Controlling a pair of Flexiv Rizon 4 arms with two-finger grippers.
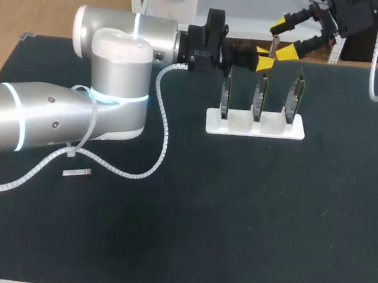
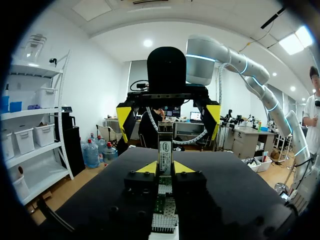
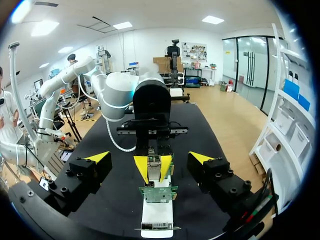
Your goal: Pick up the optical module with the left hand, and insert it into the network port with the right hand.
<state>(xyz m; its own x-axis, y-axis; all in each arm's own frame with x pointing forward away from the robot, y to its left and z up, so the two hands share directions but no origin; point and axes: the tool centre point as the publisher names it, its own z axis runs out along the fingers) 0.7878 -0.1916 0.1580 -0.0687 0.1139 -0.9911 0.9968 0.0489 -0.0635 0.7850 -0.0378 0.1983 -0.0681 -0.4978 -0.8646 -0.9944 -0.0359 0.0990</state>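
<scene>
The optical module [image 2: 165, 151], a slim metal bar, stands upright with my left gripper [image 2: 165, 168] shut on its lower end. In the head view that left gripper [image 1: 263, 58] holds the module [image 1: 273, 48] just above the middle board of the white stand [image 1: 212, 122]. My right gripper [image 1: 283, 38] comes in from the far right and is open, its yellow fingertips [image 1: 288, 53] on either side of the module without touching it. From the right wrist, the right gripper [image 3: 150, 157] spreads wide around the module [image 3: 154, 167] and the left arm's yellow tips.
Three upright green circuit boards [image 1: 259, 98] with network ports sit in the white stand [image 3: 156, 220], directly under both grippers. A second small module [image 1: 77, 173] lies flat on the black table near the left arm's cable loop.
</scene>
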